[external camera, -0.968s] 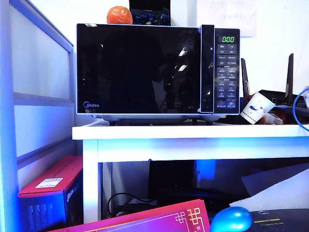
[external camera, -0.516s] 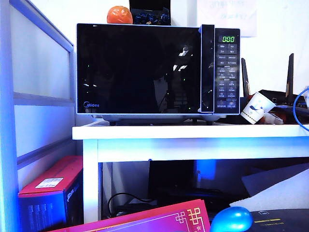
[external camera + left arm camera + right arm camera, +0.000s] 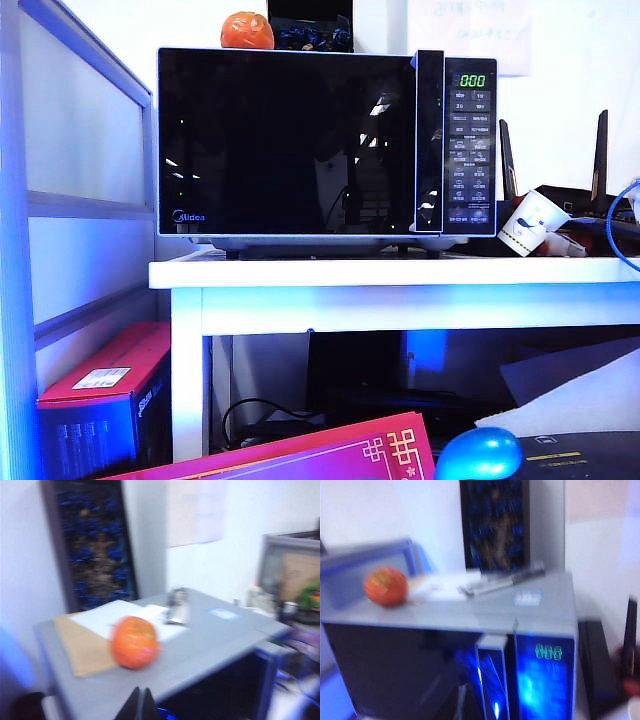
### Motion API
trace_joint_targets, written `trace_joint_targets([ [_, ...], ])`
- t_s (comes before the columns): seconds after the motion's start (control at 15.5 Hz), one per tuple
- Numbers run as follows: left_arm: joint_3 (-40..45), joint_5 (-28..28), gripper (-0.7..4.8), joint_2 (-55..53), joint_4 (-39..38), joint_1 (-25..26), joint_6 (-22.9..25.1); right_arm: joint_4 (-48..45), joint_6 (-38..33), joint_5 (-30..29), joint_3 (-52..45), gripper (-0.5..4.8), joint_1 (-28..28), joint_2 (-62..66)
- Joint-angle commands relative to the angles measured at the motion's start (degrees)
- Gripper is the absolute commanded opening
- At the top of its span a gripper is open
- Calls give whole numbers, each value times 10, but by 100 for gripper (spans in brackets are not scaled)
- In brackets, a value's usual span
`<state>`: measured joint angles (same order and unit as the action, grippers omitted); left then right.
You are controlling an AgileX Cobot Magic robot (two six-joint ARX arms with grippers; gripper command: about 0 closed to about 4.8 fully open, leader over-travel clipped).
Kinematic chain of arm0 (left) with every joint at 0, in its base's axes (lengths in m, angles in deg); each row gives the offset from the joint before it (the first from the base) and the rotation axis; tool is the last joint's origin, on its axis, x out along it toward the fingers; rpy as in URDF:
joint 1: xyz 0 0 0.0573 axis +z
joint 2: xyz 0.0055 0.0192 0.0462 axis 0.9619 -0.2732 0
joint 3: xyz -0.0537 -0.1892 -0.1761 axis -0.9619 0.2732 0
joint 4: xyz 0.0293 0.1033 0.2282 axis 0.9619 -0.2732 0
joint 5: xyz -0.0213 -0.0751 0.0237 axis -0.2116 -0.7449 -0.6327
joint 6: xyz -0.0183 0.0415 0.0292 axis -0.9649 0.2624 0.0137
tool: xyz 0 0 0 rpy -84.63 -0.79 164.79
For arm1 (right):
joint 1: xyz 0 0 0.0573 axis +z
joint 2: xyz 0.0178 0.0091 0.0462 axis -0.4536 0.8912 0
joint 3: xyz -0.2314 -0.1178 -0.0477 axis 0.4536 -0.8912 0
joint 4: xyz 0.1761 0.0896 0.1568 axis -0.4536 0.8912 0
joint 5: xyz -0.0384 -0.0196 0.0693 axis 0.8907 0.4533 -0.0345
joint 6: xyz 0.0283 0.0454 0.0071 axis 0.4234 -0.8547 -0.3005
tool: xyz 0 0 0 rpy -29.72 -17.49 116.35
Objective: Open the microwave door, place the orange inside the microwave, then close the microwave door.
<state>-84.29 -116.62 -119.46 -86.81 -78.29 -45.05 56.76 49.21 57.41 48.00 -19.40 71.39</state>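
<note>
Looking down across the top of the microwave [image 3: 325, 145], we see the orange [image 3: 134, 642] sitting on its grey roof, touching the edge of a brown sheet and just in front of white papers. Our left end effector [image 3: 141, 703] pokes into its wrist view, fingers pressed together, holding nothing, with the orange just beyond the tips and apart from them. Our right end effector [image 3: 462, 702] is a dim blur low in its own view, pressed together too. It sits in front of the microwave door [image 3: 405, 667], near the handle strip, while the orange [image 3: 385, 585] lies well away at the far corner of the roof. Door shut, display glowing green, microwave on the white bench [image 3: 400, 275].
</note>
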Motion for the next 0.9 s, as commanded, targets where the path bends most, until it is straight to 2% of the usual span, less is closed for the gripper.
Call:
trace_joint_targets([
  [0.06, -35, 69, -5, -28, 11, -22, -2, 3, 61, -8, 3, 50, 7, 37],
  [0.32, -41, 53, -5, -30, 21, -49, 0, -32, 75, -10, 3, 383, 23, 114],
  [0.45, -41, 54, -4, -30, 21, -53, 4, -71, 75, 1, 3, 391, 35, 153],
  [0.52, -41, 55, 1, -30, 19, -57, 22, -96, 75, 20, 3, 391, 38, 174],
  [0.65, -41, 80, 110, -40, 24, -58, 36, -140, 75, 59, 3, 391, 44, 203],
  [0.71, -41, 108, 111, -50, 28, -58, 36, -161, 75, 81, 3, 391, 51, 213],
  [0.84, -41, 108, 113, -86, 64, -62, 34, -183, 75, 81, 7, 391, 54, 220],
  [0.9, -41, 109, 141, -106, 83, -66, 34, -189, 75, 79, 7, 391, 54, 219],
])
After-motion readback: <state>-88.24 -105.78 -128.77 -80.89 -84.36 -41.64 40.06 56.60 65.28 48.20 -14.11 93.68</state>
